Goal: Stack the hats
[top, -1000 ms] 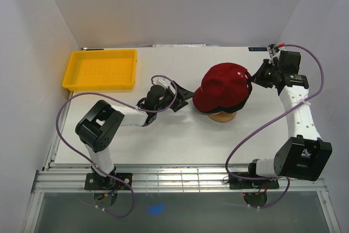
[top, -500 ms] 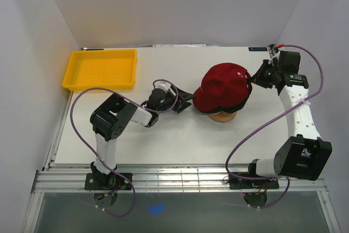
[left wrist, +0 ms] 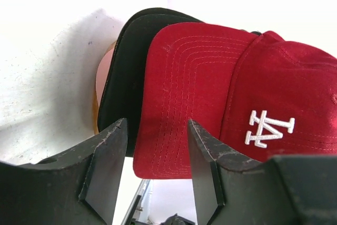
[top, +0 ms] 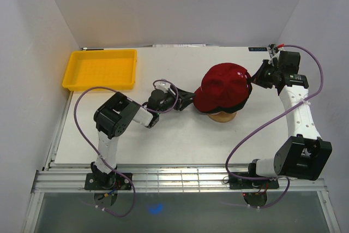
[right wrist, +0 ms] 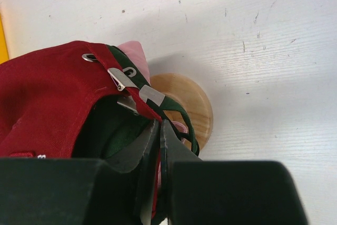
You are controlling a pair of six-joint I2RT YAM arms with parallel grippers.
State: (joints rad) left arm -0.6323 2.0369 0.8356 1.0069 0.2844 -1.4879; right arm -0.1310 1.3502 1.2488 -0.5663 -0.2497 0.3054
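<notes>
The red hat (top: pixel 223 85) tops the stack on the wooden stand (top: pixel 222 117). In the left wrist view its brim (left wrist: pixel 179 104) lies over the black hat (left wrist: pixel 126 67). My left gripper (top: pixel 188 97) is at the brim's left tip; its fingers stand apart on either side of the brim's edge (left wrist: pixel 157 125), not pressing it. My right gripper (top: pixel 253 77) is at the back of the stack, shut (right wrist: pixel 159 123) on the red hat's rear edge (right wrist: pixel 47 104) by the buckle. The green hat (right wrist: pixel 113 125) shows underneath, its strap hanging over the stand (right wrist: pixel 192 104).
A shallow yellow tray (top: pixel 98 87) lies at the table's back left. White walls close in the table at the back and both sides. Purple cables loop from both arms over the table.
My left gripper has moved right to the red brim and its fingers have drawn closer together; the left arm's elbow has swung in. The right arm and the hats have not moved.
</notes>
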